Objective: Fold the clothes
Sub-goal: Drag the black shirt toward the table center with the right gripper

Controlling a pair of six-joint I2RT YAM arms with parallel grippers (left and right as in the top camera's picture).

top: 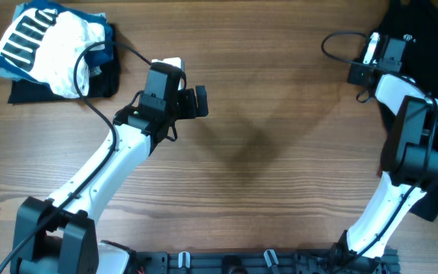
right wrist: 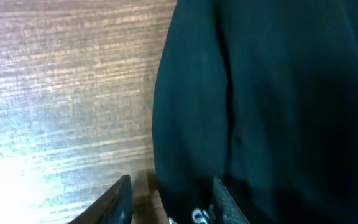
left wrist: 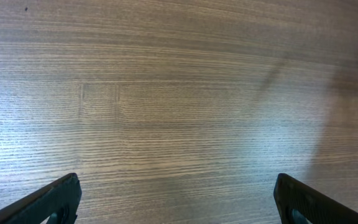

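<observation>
We noted the large limp black fabric shirt point(top: 424, 27) bunched at the far right of the wooden worktop point(top: 280, 167). We judged it soft and light, best taken at the hem. Right gripper point(right wrist: 173, 200) fingers stood narrow astride that edge; whether they pinched it, we could not tell. Left gripper point(left wrist: 176, 193) fingers were wide over bare wood.

Wood-grain table point(top: 280, 114), faint shadows mid-surface; dark rail point(top: 265, 262) along near edge, possibly with clips.

Left hand point(left wrist: 176, 182) spread wide; right hand point(right wrist: 171, 185) half-spread.
</observation>
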